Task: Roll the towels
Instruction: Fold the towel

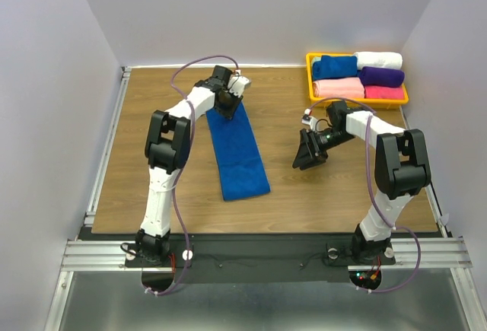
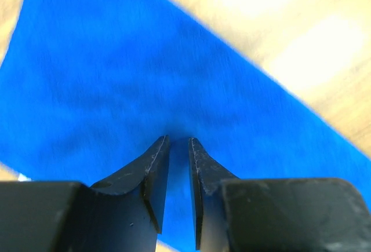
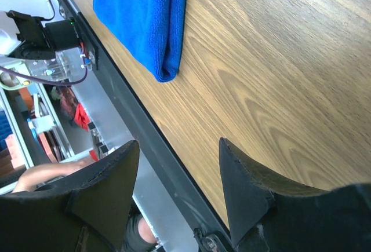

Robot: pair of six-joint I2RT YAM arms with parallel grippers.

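One blue towel (image 1: 237, 151) flat, left end effector (image 1: 227, 107) on its far end, pinching or not unclear, right end effector (image 1: 306, 160) spread, well apart

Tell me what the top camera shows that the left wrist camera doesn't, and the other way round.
Only the top view: the right tool open above bare wood, and a yellow tray of rolled towels at the far right corner. Only the left wrist view: the left tool close up, its fingers nearly together, tips at the cloth; whether they pinch it is unclear. Both: the blue towel lying flat on the wooden table.
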